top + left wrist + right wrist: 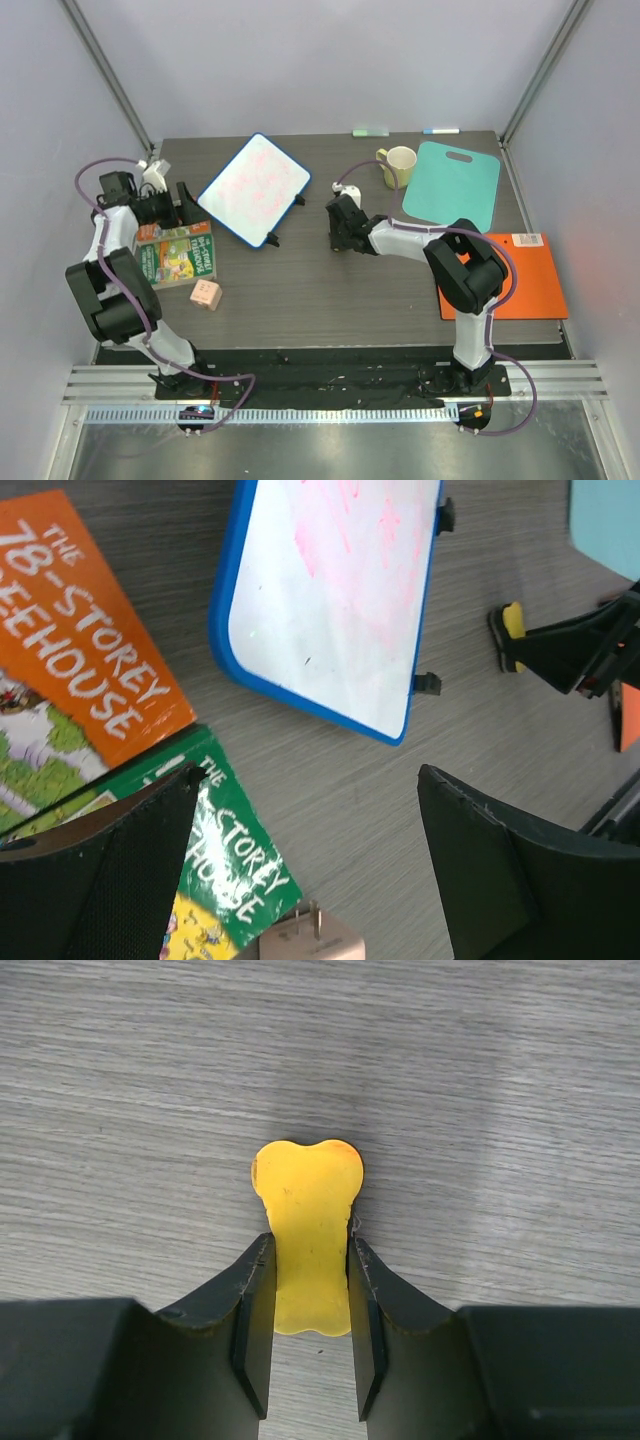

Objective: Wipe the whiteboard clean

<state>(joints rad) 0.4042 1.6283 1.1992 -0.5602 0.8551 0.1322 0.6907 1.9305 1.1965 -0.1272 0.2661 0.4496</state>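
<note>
The whiteboard [255, 188] lies at the back left of the table, with a blue rim and faint pink-red scribbles; it also shows in the left wrist view [335, 600]. My right gripper [340, 235] hangs low over the table to the right of the board, shut on a yellow bone-shaped eraser [308, 1190] that sits on or just above the wood. The eraser's tip also shows in the left wrist view [513, 625]. My left gripper [310, 775] is open and empty, left of the board above the books [185, 205].
Two children's books [177, 255] and a pink plug adapter [206, 294] lie at the left. A cream mug [398, 165], a teal cutting board [452, 183] and an orange folder [520, 275] are at the right.
</note>
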